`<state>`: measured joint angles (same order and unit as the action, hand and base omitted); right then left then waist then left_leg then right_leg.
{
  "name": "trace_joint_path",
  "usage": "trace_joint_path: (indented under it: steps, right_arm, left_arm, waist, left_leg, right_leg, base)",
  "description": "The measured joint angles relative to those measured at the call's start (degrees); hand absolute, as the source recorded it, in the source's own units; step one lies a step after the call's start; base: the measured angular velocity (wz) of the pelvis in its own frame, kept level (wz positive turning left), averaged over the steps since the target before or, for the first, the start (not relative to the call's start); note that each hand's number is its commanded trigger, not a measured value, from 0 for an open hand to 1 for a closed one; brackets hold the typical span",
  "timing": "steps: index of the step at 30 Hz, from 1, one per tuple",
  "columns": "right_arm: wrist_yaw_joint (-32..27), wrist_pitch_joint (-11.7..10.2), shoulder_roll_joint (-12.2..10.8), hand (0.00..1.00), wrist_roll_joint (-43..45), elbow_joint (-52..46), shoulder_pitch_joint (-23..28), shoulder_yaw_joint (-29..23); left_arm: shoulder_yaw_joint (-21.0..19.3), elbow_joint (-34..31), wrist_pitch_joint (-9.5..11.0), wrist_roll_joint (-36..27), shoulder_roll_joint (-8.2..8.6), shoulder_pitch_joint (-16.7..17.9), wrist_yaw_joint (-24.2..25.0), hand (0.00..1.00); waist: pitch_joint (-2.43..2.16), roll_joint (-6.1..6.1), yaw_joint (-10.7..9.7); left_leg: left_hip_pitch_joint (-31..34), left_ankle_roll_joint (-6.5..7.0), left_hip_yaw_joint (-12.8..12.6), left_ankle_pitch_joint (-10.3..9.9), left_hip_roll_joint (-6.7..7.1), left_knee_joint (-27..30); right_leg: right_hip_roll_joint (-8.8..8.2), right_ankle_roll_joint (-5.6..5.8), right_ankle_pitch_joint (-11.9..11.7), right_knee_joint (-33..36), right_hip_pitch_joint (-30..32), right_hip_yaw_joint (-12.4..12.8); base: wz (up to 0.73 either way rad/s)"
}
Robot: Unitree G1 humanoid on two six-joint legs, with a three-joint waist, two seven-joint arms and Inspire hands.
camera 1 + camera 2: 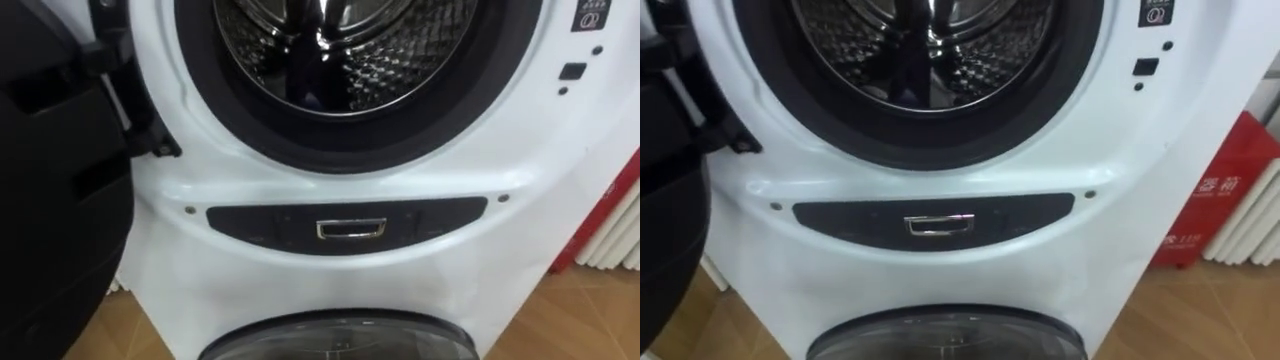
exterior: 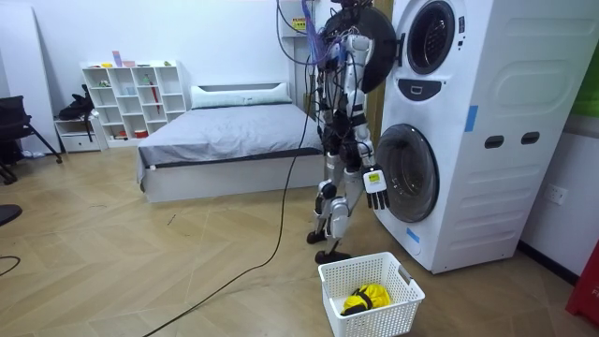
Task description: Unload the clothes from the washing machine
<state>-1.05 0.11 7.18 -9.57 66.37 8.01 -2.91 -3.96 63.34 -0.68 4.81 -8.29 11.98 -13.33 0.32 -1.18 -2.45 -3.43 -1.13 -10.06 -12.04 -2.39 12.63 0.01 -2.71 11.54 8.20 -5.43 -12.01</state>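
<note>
Wooden floor [image 2: 140,253] of a bedroom, with a bed [image 2: 225,131] and a white shelf [image 2: 131,94] at the far wall.

Clothing: one yellow garment [image 2: 365,298] lies in a white basket [image 2: 384,321] on the floor, just beside the robot's feet and near the foot of the washing machine [image 2: 496,84].

Machine: two white units, stacked. The upper door [image 1: 50,200] is swung open on the robot's left. The upper drum [image 1: 340,50] shows bare dimpled metal inside a dark rubber seal [image 1: 300,140]. A dark patch low in the drum may be cloth or only a reflection; the eye views do not settle it. Below the opening runs a dark panel [image 1: 350,228] with a small metal handle. The lower door [image 2: 412,173] is closed.

Robot: stands upright, close against the machine's front and facing it. The right hand [image 2: 375,185] hangs at the level of the lower door, fingers straight and slack, holding nothing.
</note>
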Motion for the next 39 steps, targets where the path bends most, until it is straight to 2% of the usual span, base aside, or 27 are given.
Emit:
trace_joint_path:
  steps: [1,4,5,6,7,8,9,10,11,12,14,15,17,18,19,20,21,23,24,26,28,29,30,33,35,37,39]
  right_arm:
    - [0.0,0.0,0.0,0.00,0.6,0.0,-0.1,0.0]
    - [0.4,0.0,0.2,0.00,5.0,-0.1,-1.3,0.4]
    - [0.4,-0.1,0.4,0.00,5.8,-0.1,-1.8,0.2]
    - [0.2,-0.1,0.6,0.00,7.3,-0.3,-2.6,-0.7]
    - [0.1,-0.1,0.8,0.00,7.9,-0.3,-2.7,-0.8]
    - [-0.3,-0.1,1.0,0.00,8.3,-0.3,-2.8,-0.8]
    - [-0.8,-0.2,1.4,0.00,8.3,-0.3,-2.8,-0.8]
    - [-0.9,-0.1,1.5,0.00,8.3,-0.5,-2.9,-0.9]
    - [-1.1,0.1,1.8,0.00,7.8,-0.7,-1.7,-1.8]
    - [-1.3,0.3,2.1,0.00,7.8,-0.7,-0.7,-2.5]
    - [-1.4,0.4,2.4,0.00,6.6,-0.3,-0.3,-3.6]
    - [-1.4,0.6,2.4,0.00,5.5,-0.3,-0.1,-4.0]
    - [-1.5,0.9,2.0,0.00,5.1,-0.3,0.1,-5.4]
    - [-1.5,1.4,1.5,0.00,4.9,-0.3,0.2,-6.6]
    - [-1.4,1.5,1.3,0.00,4.8,-0.3,0.3,-7.1]
    - [-1.2,2.0,1.1,0.00,4.6,-0.3,0.3,-7.5]
    - [-1.1,2.1,1.2,0.00,3.7,-0.3,0.7,-7.4]
    - [-1.0,1.8,1.2,0.00,2.0,-0.7,0.7,-7.2]
    - [-0.6,1.6,1.1,0.00,0.0,-0.7,1.1,-7.1]
    - [-0.6,1.7,1.0,0.00,-2.0,0.0,1.4,-7.3]
    - [-0.7,1.8,1.0,0.00,-2.7,0.0,2.1,-7.5]
    - [-0.7,1.8,1.0,0.00,-3.2,0.0,2.5,-7.5]
    - [-0.7,1.8,0.9,0.00,-4.1,0.1,3.5,-7.5]
    - [-1.3,1.3,1.0,0.00,-4.8,-0.1,3.7,-8.4]
    - [-1.4,0.2,1.0,0.00,-4.5,0.0,3.1,-8.1]
    - [-1.5,-0.5,1.0,0.00,-4.1,-0.3,2.1,-7.9]
    - [-1.3,-0.6,1.0,0.00,-4.0,-1.8,2.4,-8.1]
  left_arm:
    - [-0.5,-0.3,-0.2,0.4,0.01,-0.2,0.1,0.00]
    - [-1.2,-3.2,-0.8,1.6,0.04,-2.0,0.9,0.00]
    - [-1.6,-3.8,-0.8,2.5,0.24,-2.6,1.4,0.00]
    - [-1.9,-4.4,-0.8,3.1,0.67,-3.1,1.9,0.00]
    - [-2.1,-4.3,-0.8,3.1,0.78,-2.9,2.2,0.00]
    - [-2.1,-4.1,-1.1,3.1,0.77,-2.5,2.7,0.00]
    - [-2.1,-4.1,-1.3,3.1,0.75,-3.0,2.9,0.00]
    - [-2.1,-4.1,-1.4,3.1,0.74,-3.8,3.1,0.00]
    - [-1.9,-3.7,-1.4,3.1,0.78,-5.6,3.8,0.00]
    - [-1.2,-3.8,-1.3,3.0,0.79,-7.2,4.3,0.00]
    - [-0.2,-3.9,-1.3,1.9,0.66,-9.4,5.0,0.00]
    - [0.1,-3.8,-1.3,1.4,0.69,-10.3,5.0,0.00]
    - [1.2,-3.7,-1.4,1.6,0.63,-11.3,4.9,0.00]
    - [2.1,-3.6,-1.5,1.6,0.68,-12.6,4.9,0.00]
    - [2.3,-3.6,-1.6,1.6,0.77,-13.0,4.9,0.00]
    - [2.6,-3.5,-1.8,1.6,0.76,-12.9,4.8,0.00]
    - [2.8,-2.7,-1.8,1.6,0.76,-12.0,4.7,0.00]
    - [2.9,-0.5,-1.8,1.3,0.63,-10.0,3.9,0.00]
    - [2.5,0.7,-1.9,0.5,0.56,-9.5,3.7,0.00]
    - [2.1,1.0,-1.8,-2.6,0.23,-8.9,3.0,0.00]
    - [1.7,1.0,-1.8,-6.6,-0.18,-8.6,1.9,0.00]
    - [1.6,0.7,-1.8,-8.3,-0.38,-8.8,0.9,0.00]
    - [1.0,0.1,-1.7,-10.4,-0.39,-9.4,0.0,0.00]
    - [-2.8,-4.5,-1.6,-13.3,0.16,-9.6,-2.4,0.00]
    - [-5.0,-9.4,-1.5,-14.8,0.17,-9.7,-4.7,0.00]
    - [-7.1,-13.6,-0.5,-16.9,0.24,-10.2,-6.9,0.00]
    - [-9.7,-18.5,-0.2,-21.2,0.12,-11.3,-8.7,0.00]
  waist:
    - [0.08,0.02,0.2]
    - [-0.07,-0.85,1.3]
    - [0.19,-0.50,1.2]
    - [0.74,0.69,1.4]
    - [0.77,0.75,1.4]
    - [0.07,1.86,0.7]
    - [-0.19,2.38,-1.0]
    - [-0.12,2.52,-2.1]
    - [0.13,2.59,-2.9]
    - [0.12,2.75,-3.6]
    - [0.27,3.47,-4.4]
    - [0.35,3.46,-4.6]
    - [0.34,3.86,-5.7]
    - [0.64,4.38,-5.8]
    - [0.49,4.07,-5.6]
    - [0.38,3.31,-5.0]
    - [0.47,2.76,-4.5]
    - [0.27,3.09,-4.0]
    - [0.25,2.96,-4.3]
    - [0.29,2.26,-5.2]
    - [0.21,1.85,-5.2]
    - [0.23,1.90,-5.5]
    - [0.13,1.69,-5.9]
    - [-0.01,1.69,-3.8]
    - [0.09,1.27,-2.8]
    - [-0.15,1.40,-2.4]
    - [-0.64,2.25,-2.4]
  left_leg:
    - [0.7,-0.05,0.0,-0.3,-0.14,1.3]
    - [7.8,-0.97,2.3,-1.2,-1.73,13.4]
    - [9.5,-1.16,2.3,-1.7,-2.52,17.0]
    - [11.8,-0.76,1.8,-2.8,-5.06,26.3]
    - [11.9,-0.62,1.2,-3.0,-6.23,30.1]
    - [10.5,-0.77,1.0,-3.0,-7.98,35.5]
    - [8.4,-1.27,1.7,-2.9,-8.12,37.9]
    - [7.0,-1.49,2.1,-2.8,-8.11,38.0]
    - [3.6,-2.49,2.2,-2.3,-8.32,36.1]
    - [-0.5,-2.88,2.1,-2.2,-8.80,31.5]
    - [-5.8,-6.25,2.3,-4.9,-9.38,21.3]
    - [-8.5,-6.76,1.9,-7.2,-8.86,14.2]
    - [-10.7,-6.30,1.5,-9.5,-8.77,4.9]
    - [-11.4,-5.67,0.8,-9.4,-8.03,-0.3]
    - [-11.4,-4.73,0.6,-8.9,-7.32,-2.2]
    - [-11.2,-2.46,0.9,-7.5,-5.27,-4.5]
    - [-11.1,-1.28,1.0,-6.8,-3.60,-4.7]
    - [-10.4,-0.57,1.0,-6.4,-2.32,-3.8]
    - [-9.7,0.40,0.9,-5.9,-1.43,-3.3]
    - [-8.8,2.13,0.3,-4.9,0.24,-3.4]
    - [-8.0,3.13,-2.6,-4.4,1.17,-3.3]
    - [-7.7,4.30,-4.9,-4.5,1.13,-3.3]
    - [-7.6,4.80,-7.2,-4.6,1.03,-3.7]
    - [-8.0,4.91,-9.9,-4.4,1.09,-3.8]
    - [-8.0,4.62,-10.9,-4.3,1.41,-3.6]
    - [-8.0,4.11,-11.7,-4.1,1.51,-3.5]
    - [-8.0,3.30,-11.7,-3.7,0.97,-3.5]
  right_leg:
    - [0.11,-0.14,0.1,0.3,0.2,0.0]
    - [0.17,-1.56,0.1,2.4,2.7,-1.3]
    - [0.49,-2.00,0.2,2.9,3.3,-1.7]
    - [1.56,-2.72,0.5,4.1,3.7,-2.8]
    - [2.13,-3.05,0.8,4.6,3.7,-3.4]
    - [3.08,-3.41,1.0,4.9,3.3,-4.4]
    - [3.51,-3.55,1.1,5.3,3.2,-5.6]
    - [3.51,-3.57,1.1,5.7,3.4,-6.4]
    - [3.43,-3.57,1.1,6.6,3.5,-7.9]
    - [3.49,-3.55,1.1,7.1,4.2,-8.8]
    - [3.39,-3.46,1.0,9.6,5.9,-9.2]
    - [3.00,-3.18,0.8,11.1,7.6,-9.3]
    - [2.83,-2.42,-0.2,11.8,9.9,-9.3]
    - [2.44,-1.82,-1.3,12.8,12.1,-7.6]
    - [1.99,-1.40,-1.9,13.7,13.5,-6.1]
    - [0.88,0.01,-2.9,14.8,15.6,-2.7]
    - [0.24,0.94,-4.5,14.0,15.8,-0.7]
    - [-0.78,2.44,-7.7,10.0,14.3,0.1]
    - [-1.59,3.17,-9.7,7.6,13.5,0.2]
    - [-3.13,4.44,-11.3,6.4,13.1,0.6]
    - [-4.62,5.21,-12.4,6.5,13.4,0.8]
    - [-5.40,5.29,-11.3,8.7,13.3,0.6]
    - [-6.26,5.34,-7.8,14.0,13.2,0.6]
    - [-6.92,5.24,-2.1,21.9,10.8,0.9]
    - [-6.72,5.17,-0.3,18.1,7.6,0.9]
    - [-5.50,5.22,0.0,13.2,6.1,1.0]
    - [-4.37,4.91,-0.8,9.4,4.8,1.4]
  base:
    - [-0.05]
    - [-0.08]
    - [-0.22]
    - [-0.36]
    - [-0.59]
    - [-0.40]
    - [-0.11]
    - [0.44]
    - [0.58]
    - [0.60]
    - [0.31]
    - [0.14]
    - [0.42]
    - [0.55]
    - [0.43]
    - [0.04]
    - [-0.13]
    - [-0.18]
    - [0.13]
    - [0.42]
    - [0.39]
    - [0.70]
    - [0.76]
    - [0.12]
    - [-0.42]
    - [-0.38]
    - [-0.20]
